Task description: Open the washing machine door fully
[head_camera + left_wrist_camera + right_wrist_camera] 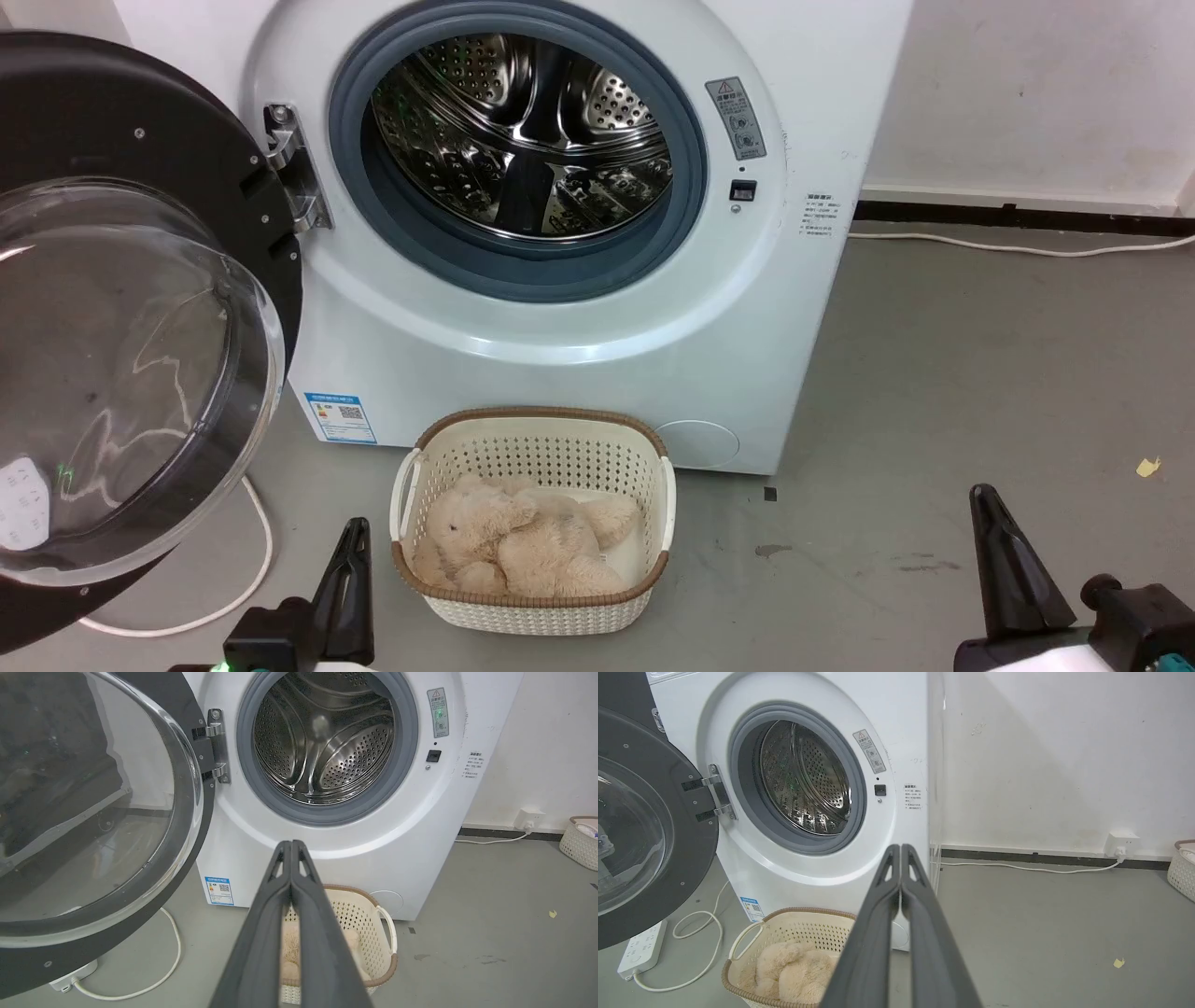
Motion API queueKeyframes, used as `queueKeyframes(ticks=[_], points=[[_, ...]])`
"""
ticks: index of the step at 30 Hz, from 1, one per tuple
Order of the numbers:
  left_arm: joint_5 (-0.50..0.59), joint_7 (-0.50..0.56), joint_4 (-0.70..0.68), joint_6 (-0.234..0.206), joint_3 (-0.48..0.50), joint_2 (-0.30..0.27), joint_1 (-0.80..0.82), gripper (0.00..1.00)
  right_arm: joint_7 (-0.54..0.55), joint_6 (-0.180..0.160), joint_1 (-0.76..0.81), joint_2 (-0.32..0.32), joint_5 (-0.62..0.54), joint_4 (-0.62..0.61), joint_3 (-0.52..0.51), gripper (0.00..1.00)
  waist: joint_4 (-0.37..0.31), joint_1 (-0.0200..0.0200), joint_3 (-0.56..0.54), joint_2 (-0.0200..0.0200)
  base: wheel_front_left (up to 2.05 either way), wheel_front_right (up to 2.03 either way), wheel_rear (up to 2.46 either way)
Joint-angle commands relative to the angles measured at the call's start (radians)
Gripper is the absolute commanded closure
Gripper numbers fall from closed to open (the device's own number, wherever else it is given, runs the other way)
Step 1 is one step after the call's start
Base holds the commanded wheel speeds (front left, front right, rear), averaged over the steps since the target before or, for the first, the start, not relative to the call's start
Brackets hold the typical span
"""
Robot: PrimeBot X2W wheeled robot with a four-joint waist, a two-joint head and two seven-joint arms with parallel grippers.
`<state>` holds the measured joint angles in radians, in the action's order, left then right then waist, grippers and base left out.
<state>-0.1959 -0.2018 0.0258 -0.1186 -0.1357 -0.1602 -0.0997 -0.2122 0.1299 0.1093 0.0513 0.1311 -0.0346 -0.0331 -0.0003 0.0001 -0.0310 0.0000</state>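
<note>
The white washing machine [560, 355] stands against the wall, its steel drum mouth [523, 140] uncovered. The glossy black washing machine door [112, 112] with its bulging glass bowl is swung wide out to the left on its metal hinge [294, 168]; the door [93, 812] and hinge [217, 746] also show in the left wrist view, and the door [644, 835] in the right wrist view. My left gripper [353, 537] is low at the bottom left, shut and holding nothing [292, 845]. At the bottom right my right gripper [985, 499] is likewise shut and holding nothing [901, 848]. Both are well back from the door.
A cream perforated basket [532, 457] holding a beige plush toy [523, 546] sits on the grey floor before the machine. A white cable [252, 560] and a power strip [642, 947] lie under the door. Another basket [579, 842] stands by the right wall.
</note>
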Motion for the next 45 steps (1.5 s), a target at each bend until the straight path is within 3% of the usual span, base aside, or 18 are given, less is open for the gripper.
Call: queueKeyframes(ticks=[1, 45], points=[[0.014, 0.012, -0.004, 0.01, 0.011, 0.011, 0.017, 1.0, 0.011, 0.0, -0.019, 0.0, -0.013, 0.005, 0.002, 1.0, 0.0, 0.0, 0.001, 0.0, 0.0, 0.0, 0.0], [0.107, 0.109, -0.015, 0.065, 0.074, 0.062, 0.059, 1.0, 0.114, 0.0, -0.065, -0.001, -0.073, 0.02, 0.018, 1.0, 0.0, -0.0001, 0.016, 0.0, 0.0, 0.0, 0.0]])
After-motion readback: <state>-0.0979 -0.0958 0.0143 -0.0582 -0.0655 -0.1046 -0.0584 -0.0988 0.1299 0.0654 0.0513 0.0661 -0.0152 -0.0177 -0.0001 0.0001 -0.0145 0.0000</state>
